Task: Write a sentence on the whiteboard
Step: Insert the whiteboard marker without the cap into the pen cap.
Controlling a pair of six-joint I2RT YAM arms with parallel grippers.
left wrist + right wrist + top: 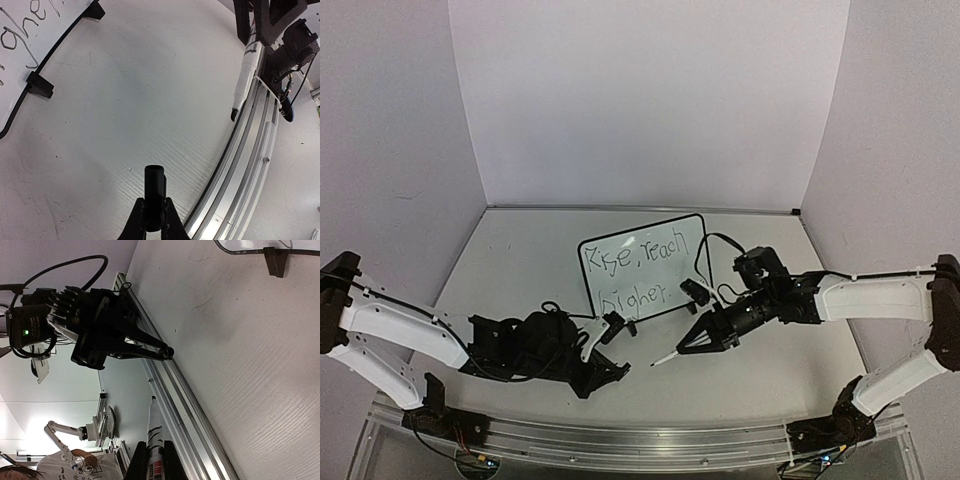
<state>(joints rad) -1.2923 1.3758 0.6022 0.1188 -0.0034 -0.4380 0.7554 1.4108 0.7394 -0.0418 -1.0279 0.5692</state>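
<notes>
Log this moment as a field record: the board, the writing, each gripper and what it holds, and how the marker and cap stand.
whiteboard: upright on its feet, mid-table
sentence: two handwritten lines, roughly "Rise, reach higher"
right gripper: shut on marker, tip uncovered
left gripper: shut on black cap
marker vs cap: apart, in front of the board, marker tip aimed toward the left gripper
task state: writing on the board; marker not yet capped

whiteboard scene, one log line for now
whiteboard: upright, sentence on it | right gripper: shut on marker, tip off whiteboard | left gripper: shut on black cap
</notes>
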